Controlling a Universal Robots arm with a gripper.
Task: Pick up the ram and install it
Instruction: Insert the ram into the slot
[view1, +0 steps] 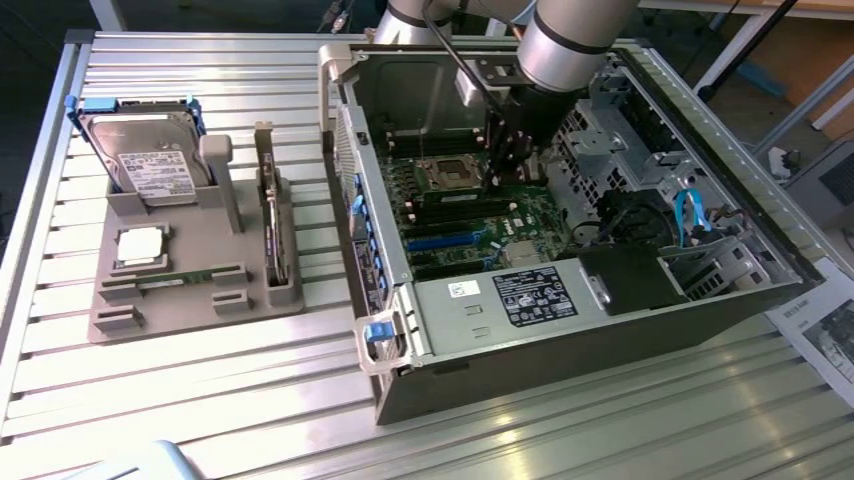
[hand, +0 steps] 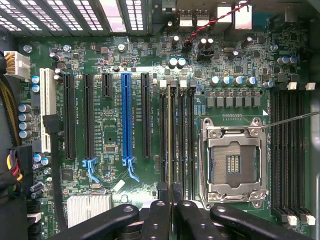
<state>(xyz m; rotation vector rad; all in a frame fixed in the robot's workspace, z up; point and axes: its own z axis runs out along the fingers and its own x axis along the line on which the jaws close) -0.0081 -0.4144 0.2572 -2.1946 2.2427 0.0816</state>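
My gripper (view1: 509, 168) reaches down into the open computer case (view1: 574, 330), over the motherboard (hand: 115, 125). In the wrist view its two dark fingertips (hand: 163, 193) are shut on the ram (hand: 170, 135). The ram shows edge-on as a thin pale strip. It runs along one of the black memory slots beside the empty processor socket (hand: 233, 162), with the gripper (hand: 170, 193) holding one end. I cannot tell whether the ram sits fully in the slot or just above it.
A grey holder (view1: 187, 300) at the exterior view's left carries a hard drive (view1: 147, 165), a square processor chip (view1: 140, 245) and an upright expansion card (view1: 274, 230). A blue card slot (hand: 126, 115) and another bank of memory slots (hand: 287, 150) flank the gripper. Cables (view1: 687, 215) crowd the case's right end.
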